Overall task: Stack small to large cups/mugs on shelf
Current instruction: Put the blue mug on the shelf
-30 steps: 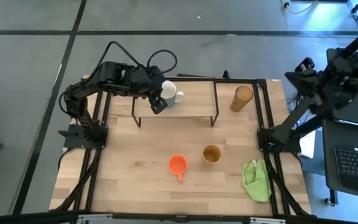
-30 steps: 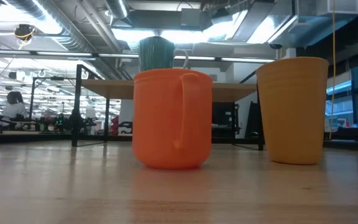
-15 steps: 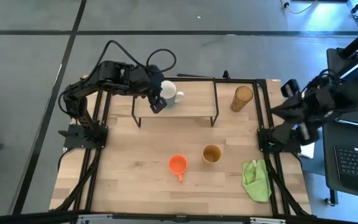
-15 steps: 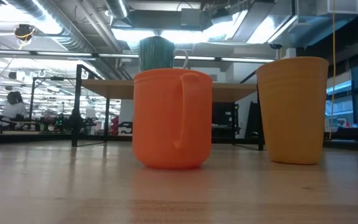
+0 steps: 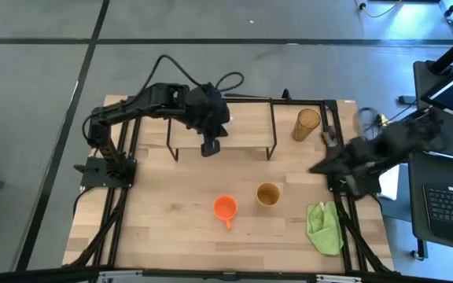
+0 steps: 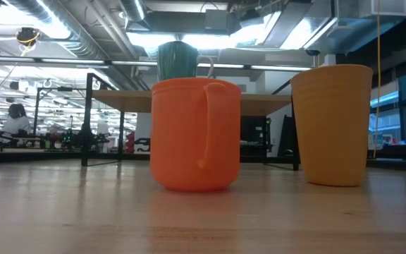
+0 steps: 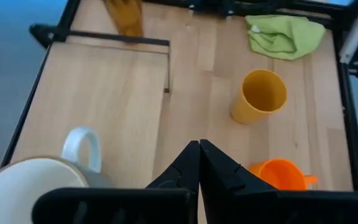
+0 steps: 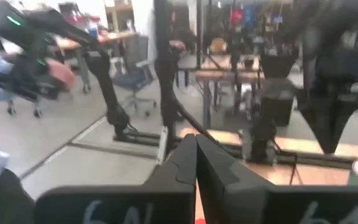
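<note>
The white mug (image 7: 36, 183) stands on its base on the left part of the shelf (image 5: 246, 126); in the high view my left arm covers it. My left gripper (image 7: 199, 163) is shut and empty, out past the mug over the shelf's near edge (image 5: 211, 146). The orange mug (image 5: 225, 208) and the tan cup (image 5: 268, 193) stand on the tabletop in front of the shelf. The amber tumbler (image 5: 307, 123) stands on the tabletop at the shelf's right end. My right gripper (image 8: 196, 155) is shut and empty, at the table's right edge (image 5: 321, 167).
A green cloth (image 5: 326, 226) lies at the near right corner. The shelf's black wire legs (image 5: 272, 149) stand at the left and right ends of the shelf board. In the low view the orange mug (image 6: 196, 134) and tan cup (image 6: 332, 123) stand close in front.
My left gripper has moved from beside the white mug toward the table's near edge and a little right; its wrist now covers the mug, which stays on the shelf. My right arm has swung in from beyond the table's right edge toward the table.
</note>
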